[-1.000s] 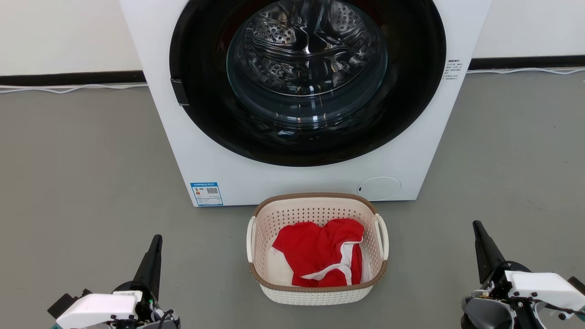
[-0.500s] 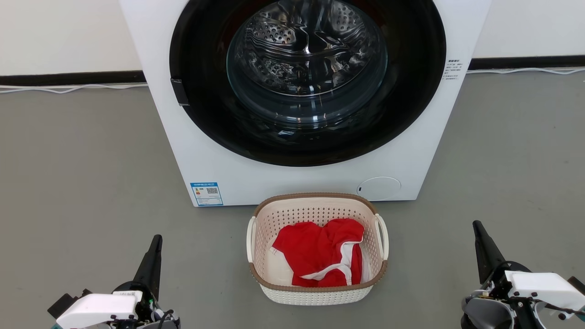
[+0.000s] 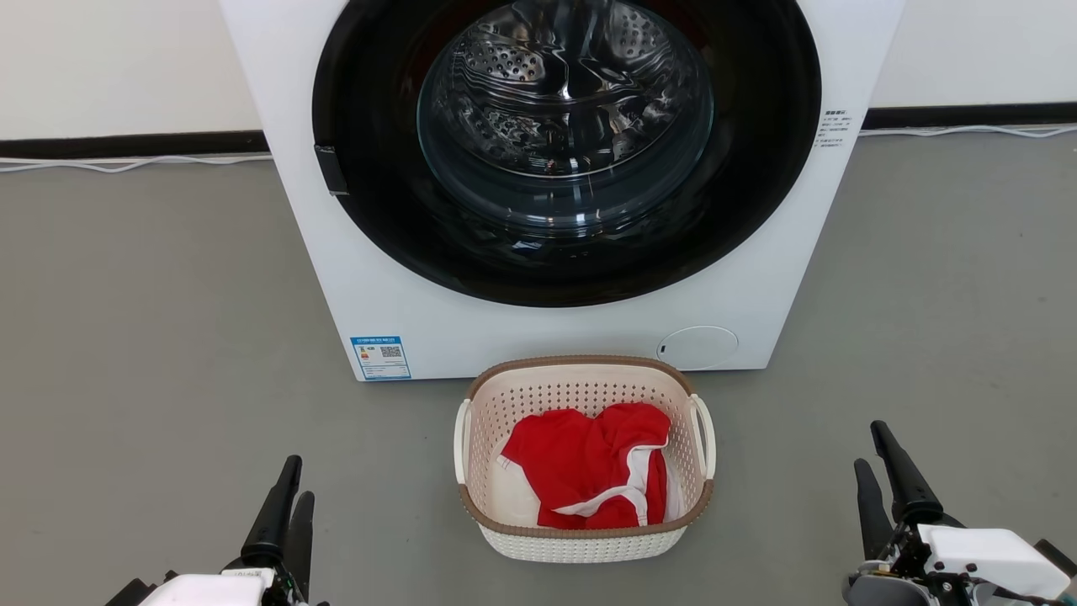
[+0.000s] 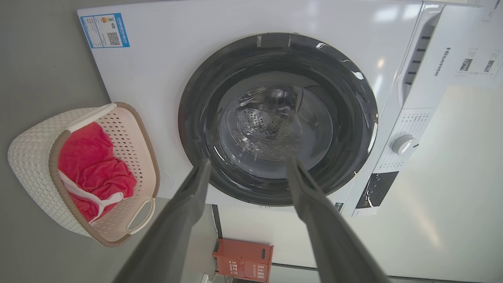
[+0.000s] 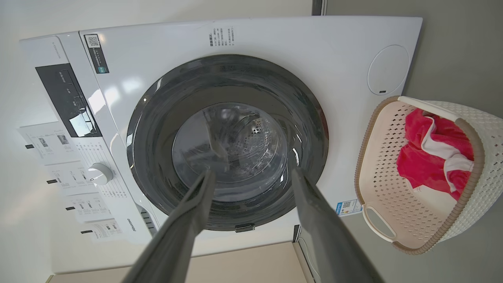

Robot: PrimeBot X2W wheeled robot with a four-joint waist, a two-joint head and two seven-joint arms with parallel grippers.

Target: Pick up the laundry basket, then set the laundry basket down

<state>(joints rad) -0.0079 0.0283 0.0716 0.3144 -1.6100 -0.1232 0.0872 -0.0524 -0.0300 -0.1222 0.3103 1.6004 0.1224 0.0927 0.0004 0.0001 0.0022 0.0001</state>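
- Two grippers sit nearest me, low in the head view, the left gripper at lower left and the right gripper at lower right. Both point up the frame over the grey floor.
- On each wrist camera I see the dark fingers spread apart with nothing between them, so both are released and empty.
- Between them and a little farther out, the laundry basket stands upright on the floor, well apart from either gripper, with a white loop handle on each side.
- A red garment with white trim lies crumpled inside it.
- Just behind the basket stands the white washer, with its dark-ringed glass door facing me and a blue sticker low on its front.
- Farthest back, a white cable runs along the dark baseboard.
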